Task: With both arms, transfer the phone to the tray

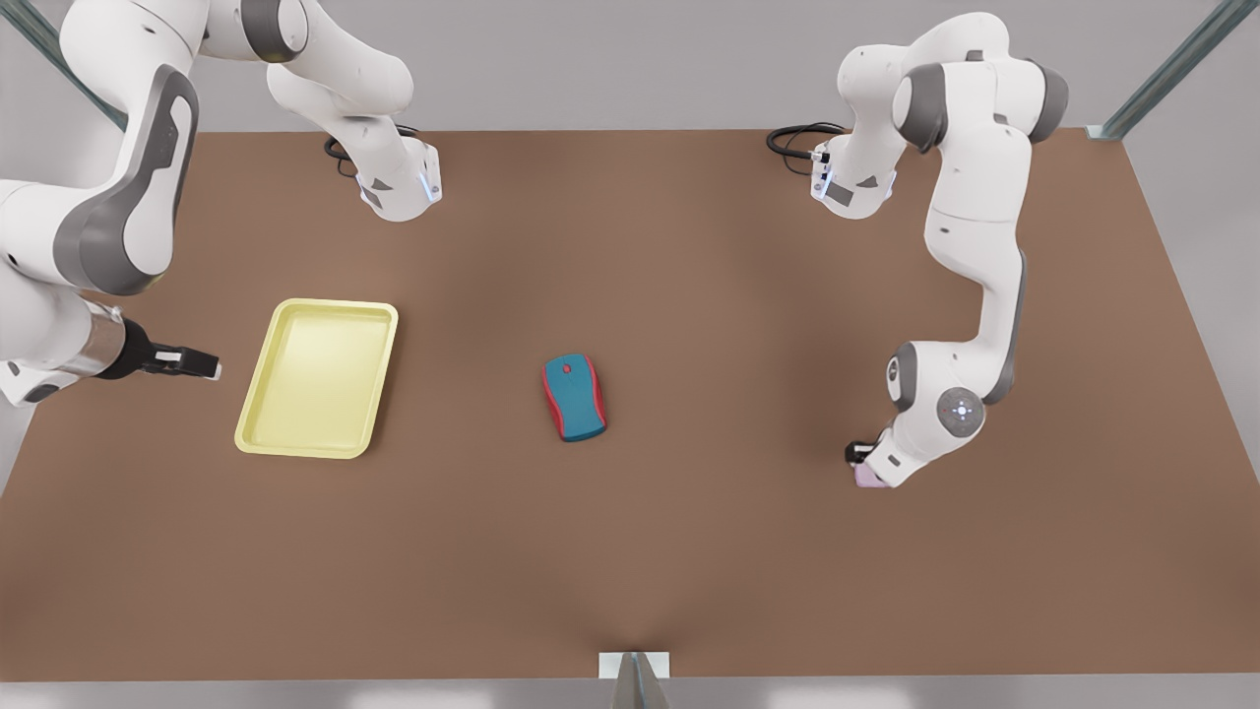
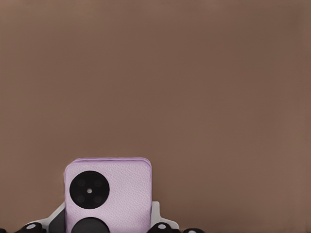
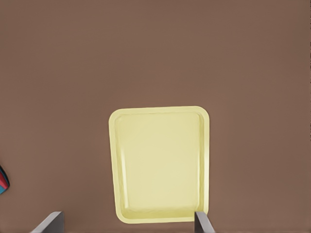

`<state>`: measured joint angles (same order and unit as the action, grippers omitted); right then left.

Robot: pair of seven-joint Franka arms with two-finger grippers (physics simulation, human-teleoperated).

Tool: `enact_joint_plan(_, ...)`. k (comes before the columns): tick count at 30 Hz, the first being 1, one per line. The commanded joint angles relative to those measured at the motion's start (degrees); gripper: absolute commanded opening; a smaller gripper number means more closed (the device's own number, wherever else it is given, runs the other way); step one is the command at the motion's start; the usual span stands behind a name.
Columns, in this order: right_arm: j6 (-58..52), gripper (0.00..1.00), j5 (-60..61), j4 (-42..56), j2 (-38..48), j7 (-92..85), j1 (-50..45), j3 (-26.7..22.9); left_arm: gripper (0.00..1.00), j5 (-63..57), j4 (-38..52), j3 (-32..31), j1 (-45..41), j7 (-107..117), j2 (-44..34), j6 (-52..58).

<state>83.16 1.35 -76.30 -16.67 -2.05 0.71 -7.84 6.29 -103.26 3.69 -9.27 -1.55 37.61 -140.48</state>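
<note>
The pale pink phone (image 2: 116, 184) sits between the light fingers (image 2: 156, 213) of my left gripper (image 2: 108, 221), which is shut on its sides. In the front view this gripper (image 1: 864, 465) is low over the table at the front view's right, with the phone (image 1: 870, 479) peeking out under it. The pale yellow tray (image 1: 317, 378) lies on the table at the front view's left and holds nothing. My right gripper (image 1: 205, 366) hangs just beyond the tray's outer side, open; its two fingers (image 3: 52, 222) stand wide apart, framing the tray (image 3: 160, 165).
A teal-and-red computer mouse (image 1: 574, 397) lies mid-table between the tray and the phone; its edge (image 3: 3, 180) shows in the right wrist view. The brown table (image 1: 689, 551) spreads bare around them. Both arm bases stand at the far edge.
</note>
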Motion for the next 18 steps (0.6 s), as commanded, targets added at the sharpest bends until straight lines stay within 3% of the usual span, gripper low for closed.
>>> enact_joint_plan(1, -0.5, 1.0, 0.1, 0.2, 0.4, -0.7, -1.8, -1.7, 0.79, 0.0, 2.0, -1.0, -0.3, 4.3, -0.3, 5.9)
enact_joint_plan(7, -3.0, 1.0, 0.2, 2.1, -0.3, -0.8, -1.9, -1.5, 0.79, -0.3, 11.5, -1.2, -15.2, 28.3, -1.2, 18.5)
enact_joint_plan(14, -2.7, 1.0, 0.8, 1.4, -0.6, -0.8, -2.0, -1.3, 0.79, 0.0, 25.2, -1.4, -28.6, 43.1, 8.4, 18.8)
enact_joint_plan(18, -2.7, 1.0, 0.8, 1.2, -0.6, -0.6, -2.0, -1.3, 0.79, -0.3, 26.4, -1.3, -30.7, 43.2, 11.2, 18.0)
